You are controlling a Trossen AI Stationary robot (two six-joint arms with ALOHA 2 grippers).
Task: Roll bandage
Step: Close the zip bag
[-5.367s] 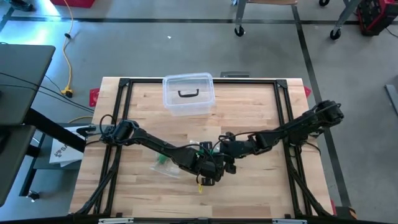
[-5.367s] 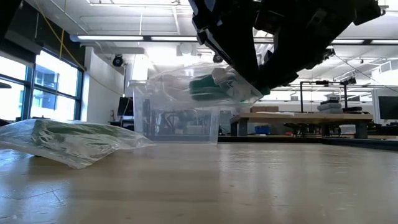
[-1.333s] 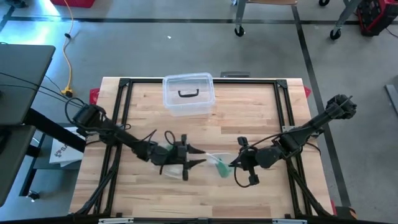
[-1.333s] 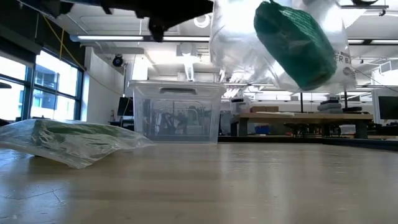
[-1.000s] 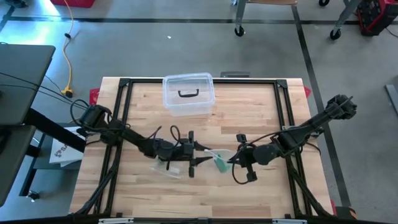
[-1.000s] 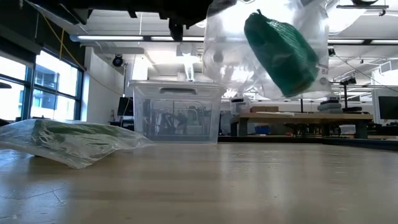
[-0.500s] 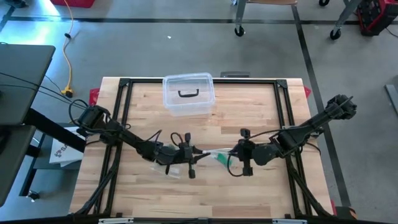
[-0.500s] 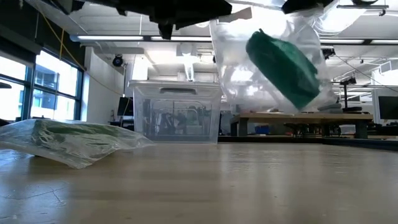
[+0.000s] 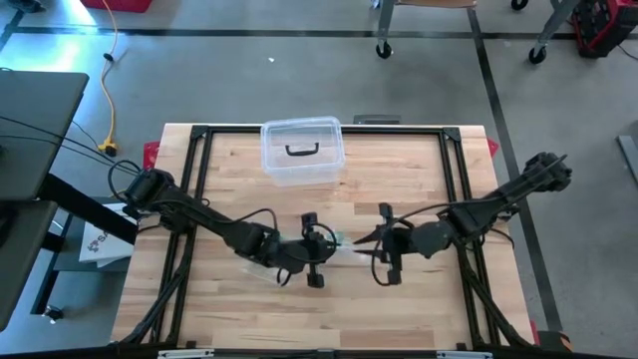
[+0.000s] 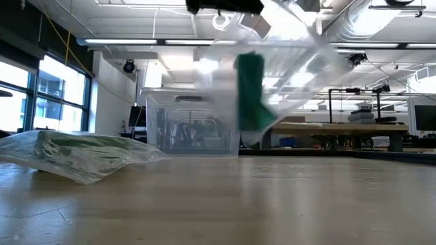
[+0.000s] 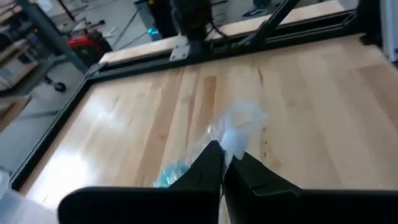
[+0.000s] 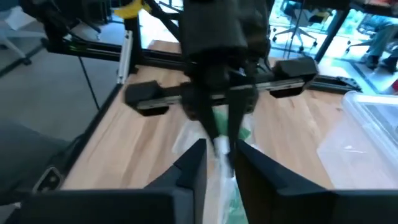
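Green bandage roll (image 10: pixel 251 92) hung in its clear bag (image 10: pixel 286 61); left gripper (image 9: pixel 321 242) fingers pinched shut on bag, right gripper (image 9: pixel 377 239) fingers closing: shut fully before pulling

text: none legible | labels: none | numbers: none

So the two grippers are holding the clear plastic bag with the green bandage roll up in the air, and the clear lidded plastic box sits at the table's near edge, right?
Not quite. The clear lidded plastic box sits at the table's far edge, as the high view shows. The clear plastic bag with the green bandage roll is indeed held in the air between the left gripper and right gripper.
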